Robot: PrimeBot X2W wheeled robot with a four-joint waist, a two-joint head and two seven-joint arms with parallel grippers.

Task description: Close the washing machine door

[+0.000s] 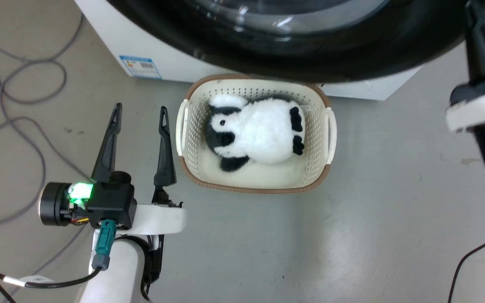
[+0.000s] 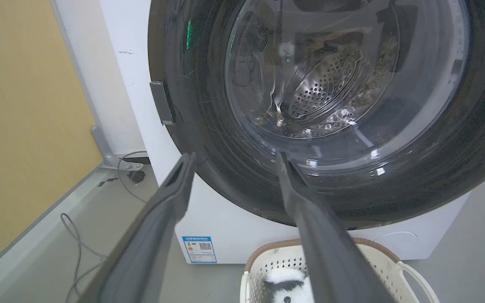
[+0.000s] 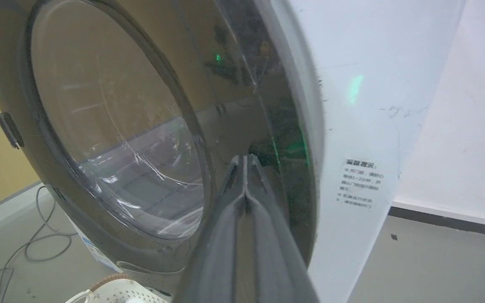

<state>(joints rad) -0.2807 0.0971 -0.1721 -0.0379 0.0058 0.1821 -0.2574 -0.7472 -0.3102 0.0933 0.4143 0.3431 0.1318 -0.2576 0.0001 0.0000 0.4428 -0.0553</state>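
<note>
The left end effector is held with its fingers spread apart, and the washing machine door is seen just ahead of its tips. The right end effector is closed, fingers together, with its tips placed at the door's black rim, beside the white front of the washing machine.

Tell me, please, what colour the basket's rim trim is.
Brown, on a cream basket; the head view shows it best.
</note>
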